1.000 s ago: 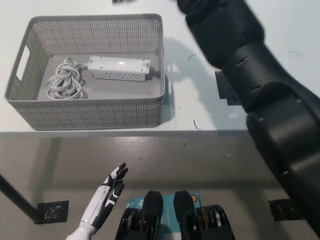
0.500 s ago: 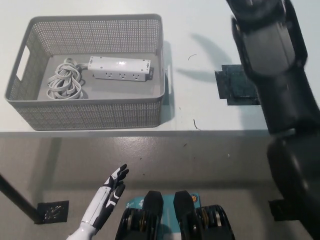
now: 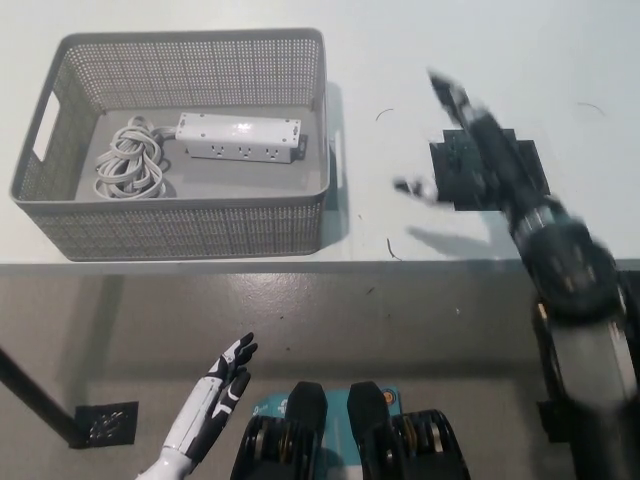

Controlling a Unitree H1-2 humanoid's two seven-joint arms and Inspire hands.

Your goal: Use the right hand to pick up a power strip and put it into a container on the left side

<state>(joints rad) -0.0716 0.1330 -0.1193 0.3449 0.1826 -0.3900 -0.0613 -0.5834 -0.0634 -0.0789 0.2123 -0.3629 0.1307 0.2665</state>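
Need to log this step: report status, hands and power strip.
Right hand open, empty, above table. Left hand open, in front of table edge. Power strip lying in basket. Nothing in the way.

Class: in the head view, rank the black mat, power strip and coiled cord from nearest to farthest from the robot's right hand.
From the right hand:
1. Black mat, right under it on the table.
2. Power strip, in the basket, right part.
3. Coiled cord, basket's left part.
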